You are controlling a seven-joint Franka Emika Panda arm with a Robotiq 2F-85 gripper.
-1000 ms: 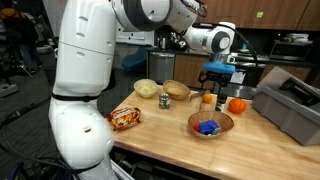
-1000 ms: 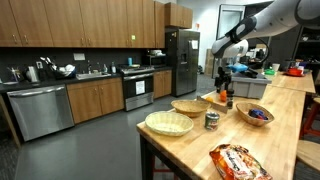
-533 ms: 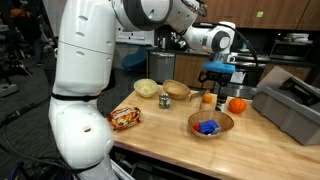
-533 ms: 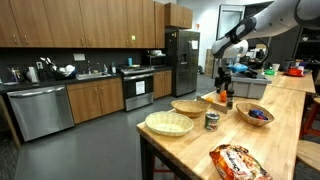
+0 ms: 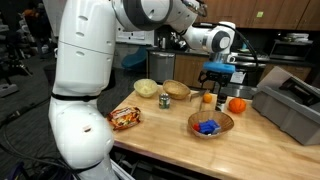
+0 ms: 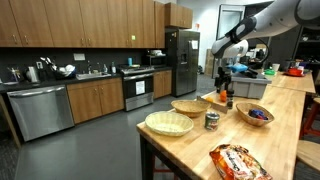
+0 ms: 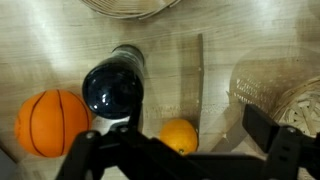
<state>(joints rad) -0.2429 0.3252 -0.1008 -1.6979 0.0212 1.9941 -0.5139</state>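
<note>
My gripper (image 5: 218,78) hangs open and empty a little above the wooden counter (image 5: 170,135), also seen in an exterior view (image 6: 224,80). In the wrist view the gripper (image 7: 185,140) has its jaws wide apart, with a small orange fruit (image 7: 179,135) on the counter below and between them. A dark bottle (image 7: 113,88) stands just beside the fruit, seen from above. A larger orange ball (image 7: 52,122) lies beyond the bottle. In an exterior view the small fruit (image 5: 208,98), the bottle (image 5: 220,100) and the orange ball (image 5: 237,105) sit together under the gripper.
A wicker bowl with blue items (image 5: 210,124), two empty wicker bowls (image 5: 147,88) (image 5: 177,89), a can (image 5: 165,100) and a snack bag (image 5: 125,118) lie on the counter. A grey bin (image 5: 290,105) stands at one end. Kitchen cabinets (image 6: 90,100) line the far wall.
</note>
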